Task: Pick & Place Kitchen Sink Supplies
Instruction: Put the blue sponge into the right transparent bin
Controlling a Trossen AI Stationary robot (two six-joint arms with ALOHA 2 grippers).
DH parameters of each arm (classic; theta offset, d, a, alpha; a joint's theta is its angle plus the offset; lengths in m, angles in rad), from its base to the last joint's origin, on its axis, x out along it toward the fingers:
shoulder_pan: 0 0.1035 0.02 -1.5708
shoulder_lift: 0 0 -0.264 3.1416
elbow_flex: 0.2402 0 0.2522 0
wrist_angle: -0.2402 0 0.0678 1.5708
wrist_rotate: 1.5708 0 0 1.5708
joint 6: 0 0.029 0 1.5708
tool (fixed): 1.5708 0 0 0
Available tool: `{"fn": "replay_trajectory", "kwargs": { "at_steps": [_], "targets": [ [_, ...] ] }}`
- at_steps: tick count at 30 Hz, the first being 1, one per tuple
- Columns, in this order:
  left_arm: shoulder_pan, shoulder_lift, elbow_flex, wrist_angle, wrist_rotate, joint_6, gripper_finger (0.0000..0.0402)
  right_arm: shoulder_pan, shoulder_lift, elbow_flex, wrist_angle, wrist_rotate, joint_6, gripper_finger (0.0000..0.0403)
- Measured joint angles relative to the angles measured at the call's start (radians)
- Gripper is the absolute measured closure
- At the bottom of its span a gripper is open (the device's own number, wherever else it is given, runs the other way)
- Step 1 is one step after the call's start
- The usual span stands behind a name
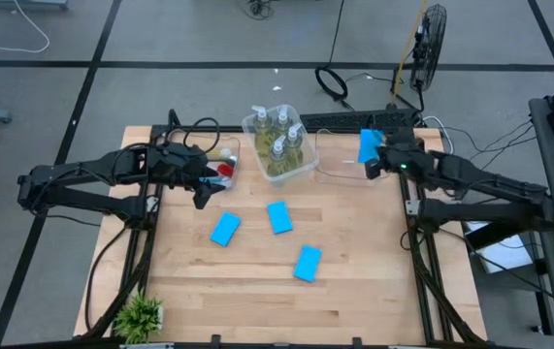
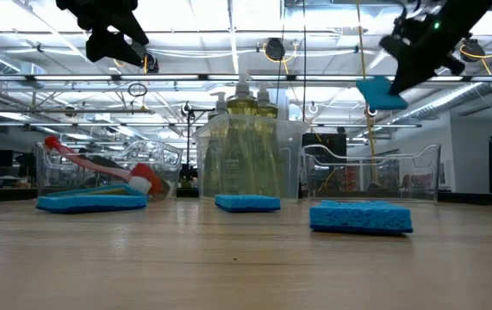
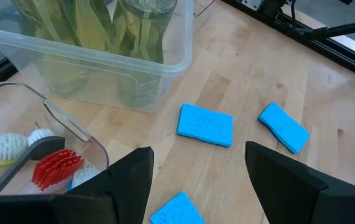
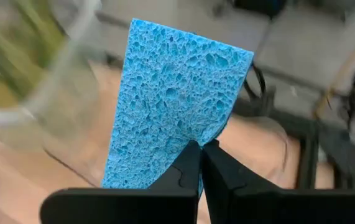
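Right gripper [image 4: 200,163]: fingers clamped on one blue sponge [image 1: 369,145], held in the air over the clear bin [image 1: 340,155] at the table's back right. Left gripper [image 3: 196,180]: fingers spread, holding nothing, above the table beside the bin of brushes [image 1: 220,170]. Three sponges [image 1: 278,217] lie flat mid-table; soap bottles [image 1: 278,134] stand in the centre bin.

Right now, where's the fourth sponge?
The sponge is pinched in the right tool, held in the air over the empty clear bin at the table's back right, beside the bin of soap bottles.
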Motion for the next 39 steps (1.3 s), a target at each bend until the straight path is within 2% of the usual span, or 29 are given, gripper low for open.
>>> {"fn": "replay_trajectory", "kwargs": {
  "at_steps": [4, 10, 17, 24, 30, 35, 39],
  "targets": [
    [0.000, 0.000, 0.000, 0.000, -0.029, -0.005, 0.0144, -0.063, 0.081, 0.000, -0.052, -0.019, 0.034, 0.0403],
    [0.000, 0.000, 0.000, 0.001, -0.076, -0.005, 0.0144, -0.153, 0.208, 0.000, -0.038, -0.029, 0.008, 0.0403],
    [0.000, 0.000, 0.000, 0.001, -0.076, 0.001, 0.0144, -0.256, 0.358, 0.000, -0.025, -0.124, -0.018, 0.0403],
    [0.000, 0.000, 0.000, 0.000, -0.076, 0.004, 0.0144, -0.296, 0.478, 0.000, -0.025, -0.130, -0.030, 0.0403],
    [0.000, 0.000, 0.000, 0.000, -0.077, 0.006, 0.0144, -0.314, 0.548, -0.001, -0.022, -0.177, -0.051, 0.0403],
    [0.000, 0.000, 0.000, 0.000, -0.078, 0.013, 0.0144, -0.314, 0.563, -0.001, -0.006, -0.177, -0.064, 0.0400],
    [0.000, 0.000, 0.000, 0.000, -0.078, 0.014, 0.0144, -0.314, 0.563, -0.001, -0.002, -0.178, -0.087, 0.0380]
  ]
}}
